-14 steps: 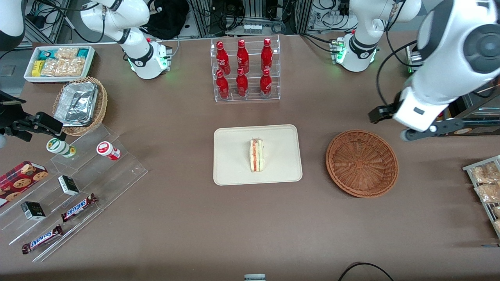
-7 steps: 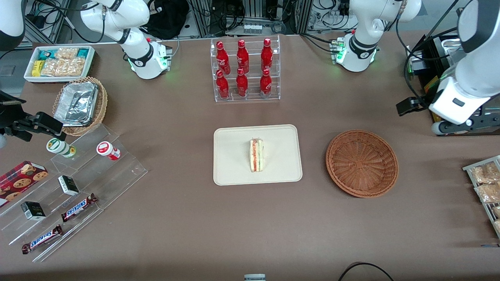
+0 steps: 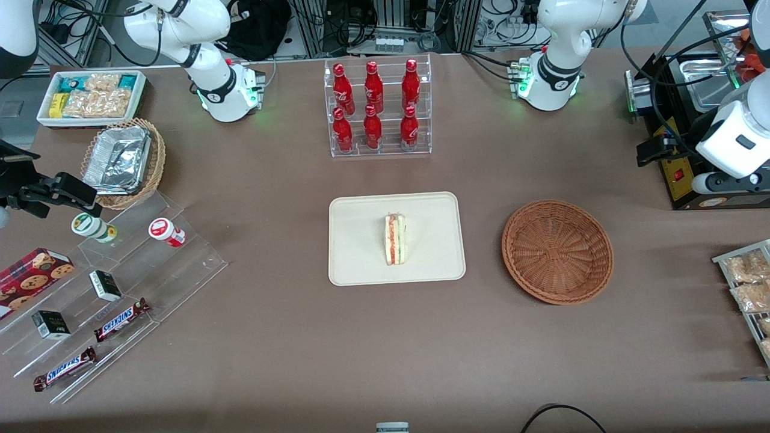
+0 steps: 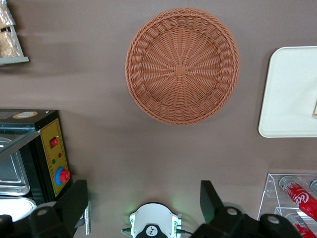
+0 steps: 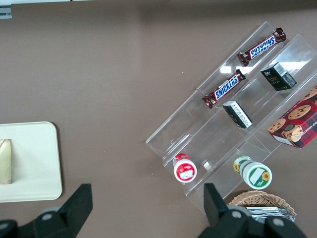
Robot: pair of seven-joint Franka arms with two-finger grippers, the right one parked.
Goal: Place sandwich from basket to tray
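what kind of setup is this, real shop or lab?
Likely a lab bench staged as a snack shop: cola bottles in an acrylic rack, candy bars on a clear tiered display, cables and equipment racks at the table's edge. The gripper hangs open above the basket.

In the left wrist view the tray (image 4: 290, 94) is cut by the frame edge, leaving only a sliver of the sandwich (image 4: 315, 107). The open gripper (image 4: 143, 201) shows only its fingers (image 4: 74, 201), their bases cropped.

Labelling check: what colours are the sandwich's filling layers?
Red-orange and green between pale bread on the sandwich, clearest in the front view.
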